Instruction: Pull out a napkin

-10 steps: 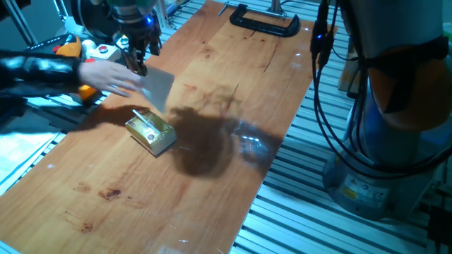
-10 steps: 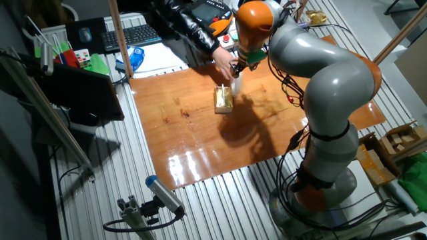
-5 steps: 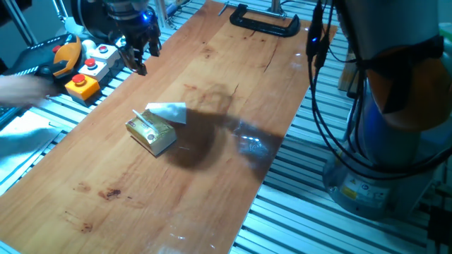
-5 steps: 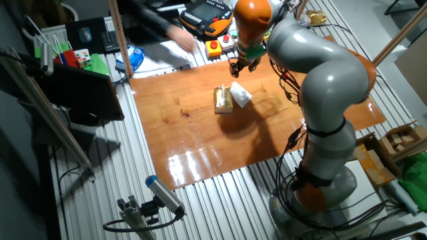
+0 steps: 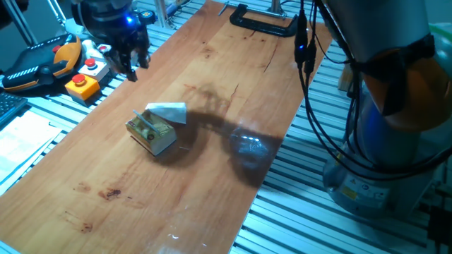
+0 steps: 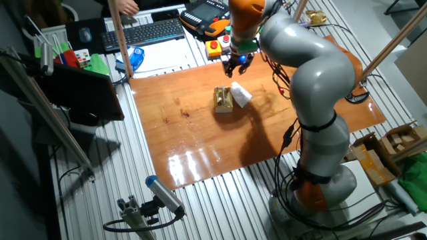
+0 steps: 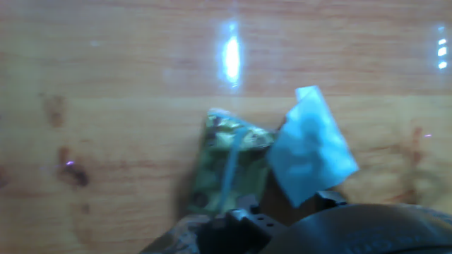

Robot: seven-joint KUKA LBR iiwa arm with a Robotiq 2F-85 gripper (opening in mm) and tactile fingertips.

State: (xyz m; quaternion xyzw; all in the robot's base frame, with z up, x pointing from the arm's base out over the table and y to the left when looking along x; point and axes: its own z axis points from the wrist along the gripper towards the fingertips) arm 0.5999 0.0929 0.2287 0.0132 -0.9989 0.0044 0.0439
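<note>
The napkin (image 5: 168, 111) is a pale, crumpled sheet. It lies on the wooden table (image 5: 212, 176), leaning against the far side of the small yellow-gold box (image 5: 150, 132). Both also show in the other fixed view, with the napkin (image 6: 241, 95) beside the box (image 6: 223, 99). In the hand view the napkin (image 7: 311, 152) sits to the right of the box (image 7: 229, 169). My gripper (image 5: 131, 62) hangs above the box and the napkin. Its fingers are apart and hold nothing. It also shows in the other fixed view (image 6: 235, 64).
A black clamp (image 5: 265, 21) is fixed at the table's far end. A yellow button box (image 5: 83, 83) and an orange teach pendant (image 5: 39, 63) lie just off the left edge. A keyboard (image 6: 147, 32) sits beyond. The arm's base (image 6: 320, 193) stands at the right.
One second ago a person's hand held the napkin up beside my gripper. The napkin now lies against the box, the hand has gone, and my gripper has moved only slightly.
</note>
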